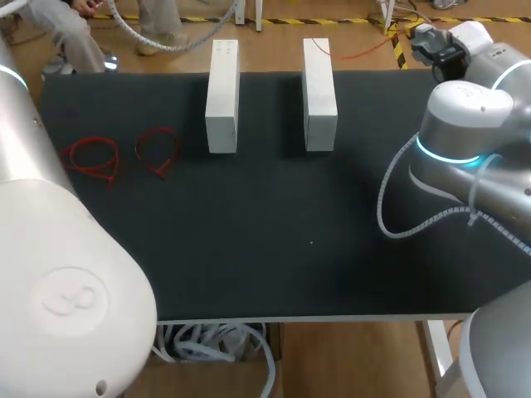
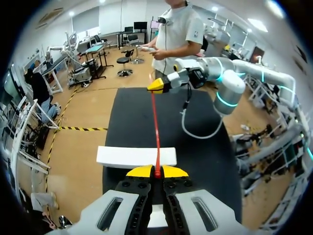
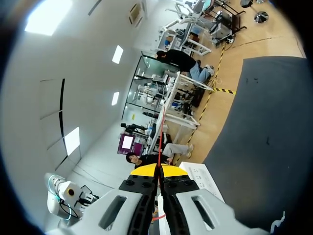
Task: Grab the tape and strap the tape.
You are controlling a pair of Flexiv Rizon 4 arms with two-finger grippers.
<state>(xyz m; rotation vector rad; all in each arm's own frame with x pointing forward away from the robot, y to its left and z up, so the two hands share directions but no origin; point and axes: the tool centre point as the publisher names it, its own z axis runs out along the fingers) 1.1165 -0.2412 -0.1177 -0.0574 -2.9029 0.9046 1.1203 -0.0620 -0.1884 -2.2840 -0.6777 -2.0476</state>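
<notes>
Left fingers (image 2: 141,171) clamped on red tape (image 2: 155,127) | right fingers (image 3: 144,170) clamped on other end, strip slack between, likely readied for strapping | looped ties (image 1: 93,157) upper left on counter (image 1: 290,240)

A robotics lab, shown by two bulky pale robot arms flanking a bench (image 1: 274,249) covered by a black mat. The left arm (image 1: 50,274) fills one corner, and the right arm (image 1: 465,141) has a glowing ring and a coiled cable. Plain white blocks (image 1: 222,95) and loops of red tape (image 1: 93,157) lie on the mat.
</notes>
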